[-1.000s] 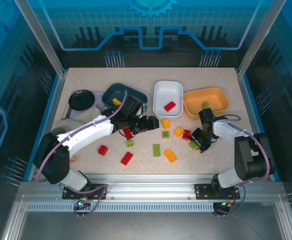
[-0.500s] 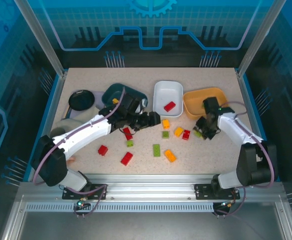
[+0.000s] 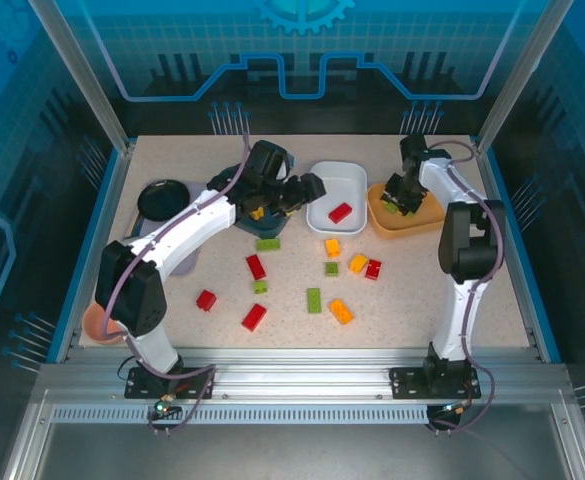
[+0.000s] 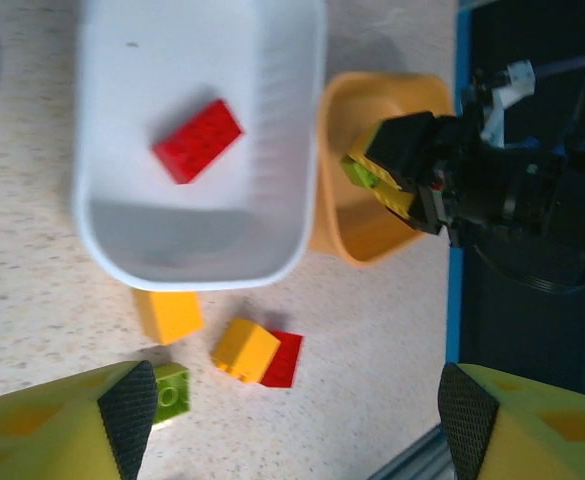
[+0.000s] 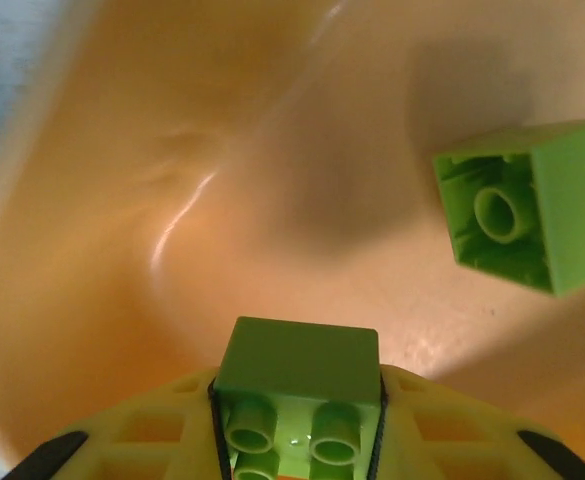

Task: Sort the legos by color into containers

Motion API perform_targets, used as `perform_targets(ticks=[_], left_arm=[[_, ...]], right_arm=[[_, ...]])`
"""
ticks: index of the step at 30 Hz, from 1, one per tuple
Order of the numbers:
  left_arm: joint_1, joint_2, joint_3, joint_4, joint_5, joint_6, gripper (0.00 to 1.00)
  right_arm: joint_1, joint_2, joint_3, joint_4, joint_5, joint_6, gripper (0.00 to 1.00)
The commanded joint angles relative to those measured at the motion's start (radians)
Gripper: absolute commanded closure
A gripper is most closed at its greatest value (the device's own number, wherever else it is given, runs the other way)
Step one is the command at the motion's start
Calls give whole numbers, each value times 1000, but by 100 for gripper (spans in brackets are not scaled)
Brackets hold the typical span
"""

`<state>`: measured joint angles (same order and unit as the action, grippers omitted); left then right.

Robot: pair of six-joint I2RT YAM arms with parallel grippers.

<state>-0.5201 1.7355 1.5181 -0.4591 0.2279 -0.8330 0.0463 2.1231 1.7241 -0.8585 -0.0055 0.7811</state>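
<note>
1. Three trays line the far side of the table [image 3: 472,290]: the teal tray [image 3: 247,226] at left, the white tray [image 3: 347,180] in the middle and the orange tray [image 3: 437,215] at right, the last two almost rim to rim
2. The right gripper [image 3: 404,195] hangs over the orange tray, clamped on a green brick [image 5: 297,385]. A second green brick [image 5: 522,205] lies on the tray floor nearby
3. The left gripper [image 3: 307,187] hovers between the teal and white trays, its fingers [image 4: 127,420] spread wide with nothing between them
4. One red brick [image 3: 340,212] lies in the white tray, apart from its walls
5. Eleven loose bricks lie on the table in front of the trays: four red, four green and three yellow-orange
6. Of these, a loose green brick [image 3: 268,243] sits just beside the teal tray's near rim. A yellow brick [image 3: 358,263] and a loose red brick [image 3: 373,269] touch each other near the gap between the white and orange trays
7. The left arm covers much of the teal tray, so what it holds cannot be told
8. Bare tabletop runs down the right side in front of the orange tray, and along the near edge in front of the bricks
9. A black dish [image 3: 162,198] stands at far left, beside the teal tray
</note>
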Motion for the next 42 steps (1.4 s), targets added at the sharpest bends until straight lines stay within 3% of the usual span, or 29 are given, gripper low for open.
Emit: perform_targets(ticks=[1, 8, 15, 18, 21, 25, 32, 34, 42], left_arm=[[22, -14, 18, -101, -55, -22, 23], [45, -106, -105, -185, -120, -45, 25], [75, -229, -208, -330, -183, -57, 25], [98, -283, -246, -482, -261, -90, 25], [133, -356, -340, -592, -319, -106, 24], [202, -428, -485, -646, -316, -122, 21], [319, -416, -659, -494, -189, -188, 13], [339, -424, -689, -434, -185, -238, 1], [367, -330, -739, -385, -170, -341, 6]], right_arm=[[-23, 56, 75, -94, -17, 9, 63], [-17, -6, 71, -88, -22, -15, 39], [61, -286, -38, -3, 22, -138, 37], [153, -426, -167, 108, -16, -259, 36], [268, -538, -316, 221, -157, -377, 33], [449, -620, -455, 271, -237, -491, 29], [575, -633, -535, 291, -290, -466, 29], [583, -623, -530, 292, -302, -461, 29], [595, -592, -508, 312, -381, -460, 29]])
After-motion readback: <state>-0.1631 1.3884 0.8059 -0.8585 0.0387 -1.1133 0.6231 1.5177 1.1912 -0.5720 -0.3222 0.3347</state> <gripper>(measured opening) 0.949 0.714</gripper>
